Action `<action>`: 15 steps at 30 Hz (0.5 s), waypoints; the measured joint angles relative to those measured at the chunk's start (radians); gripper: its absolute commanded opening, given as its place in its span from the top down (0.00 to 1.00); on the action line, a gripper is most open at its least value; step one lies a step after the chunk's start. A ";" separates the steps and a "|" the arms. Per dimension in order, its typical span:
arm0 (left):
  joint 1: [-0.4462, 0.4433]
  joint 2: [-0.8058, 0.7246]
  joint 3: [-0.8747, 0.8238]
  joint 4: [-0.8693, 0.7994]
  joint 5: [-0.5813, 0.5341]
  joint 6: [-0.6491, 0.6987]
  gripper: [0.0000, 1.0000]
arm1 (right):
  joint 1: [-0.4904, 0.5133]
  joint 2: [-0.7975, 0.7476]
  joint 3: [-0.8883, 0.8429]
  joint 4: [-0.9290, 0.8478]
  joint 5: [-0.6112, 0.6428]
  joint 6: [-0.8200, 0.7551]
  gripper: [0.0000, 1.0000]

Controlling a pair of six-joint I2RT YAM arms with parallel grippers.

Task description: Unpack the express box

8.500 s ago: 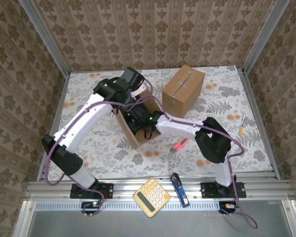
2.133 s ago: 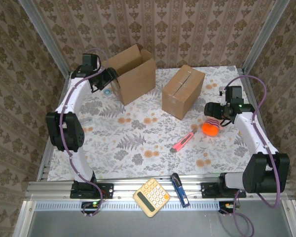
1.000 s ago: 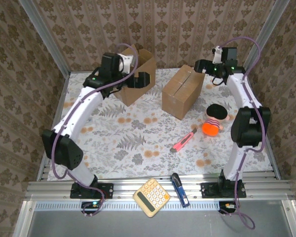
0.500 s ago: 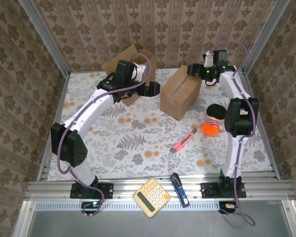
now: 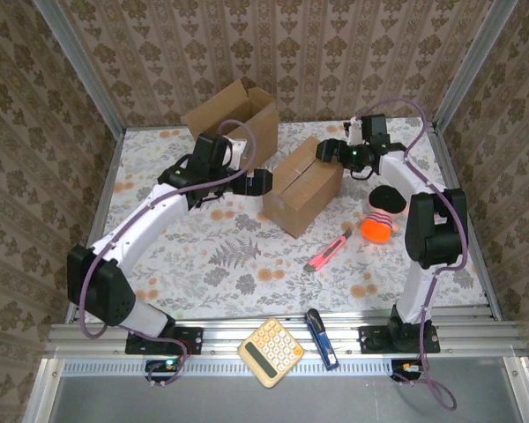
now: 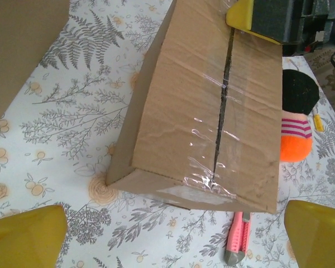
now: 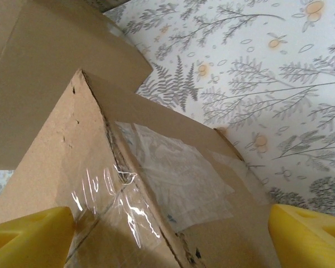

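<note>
Floral tabletop (image 5: 203, 256): left pincer (image 5: 259, 181) and right pincer (image 5: 324, 152), jaws apart, flank taped brown cardboard box (image 5: 300, 189); centre both, then close.

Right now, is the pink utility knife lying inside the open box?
No, the pink utility knife lies on the table, near the taped box.
</note>
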 measured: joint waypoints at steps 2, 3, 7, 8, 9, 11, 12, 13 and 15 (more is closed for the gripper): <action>0.000 -0.003 -0.016 0.003 -0.007 0.001 0.01 | 0.019 -0.018 -0.031 0.024 0.000 0.010 0.11; 0.000 -0.003 -0.021 0.005 -0.013 0.001 0.01 | 0.031 -0.024 -0.045 0.036 0.000 0.015 0.11; 0.000 0.000 -0.027 0.008 -0.037 0.013 0.01 | 0.084 -0.037 -0.075 0.073 -0.001 0.036 0.10; 0.000 0.002 -0.028 0.008 -0.040 0.017 0.01 | 0.096 -0.039 -0.081 0.080 -0.001 0.039 0.10; 0.000 0.006 -0.028 0.007 -0.045 0.022 0.01 | 0.110 -0.040 -0.088 0.091 -0.002 0.044 0.10; 0.000 0.015 -0.030 0.008 -0.050 0.027 0.02 | 0.134 -0.042 -0.098 0.108 -0.005 0.058 0.10; 0.000 0.018 -0.035 0.007 -0.050 0.027 0.03 | 0.144 -0.042 -0.101 0.116 -0.005 0.063 0.09; 0.000 0.019 -0.044 0.008 -0.050 0.027 0.03 | 0.153 -0.042 -0.106 0.125 -0.008 0.070 0.08; 0.000 0.019 -0.063 0.008 -0.047 0.027 0.04 | 0.167 -0.043 -0.113 0.137 -0.009 0.085 0.05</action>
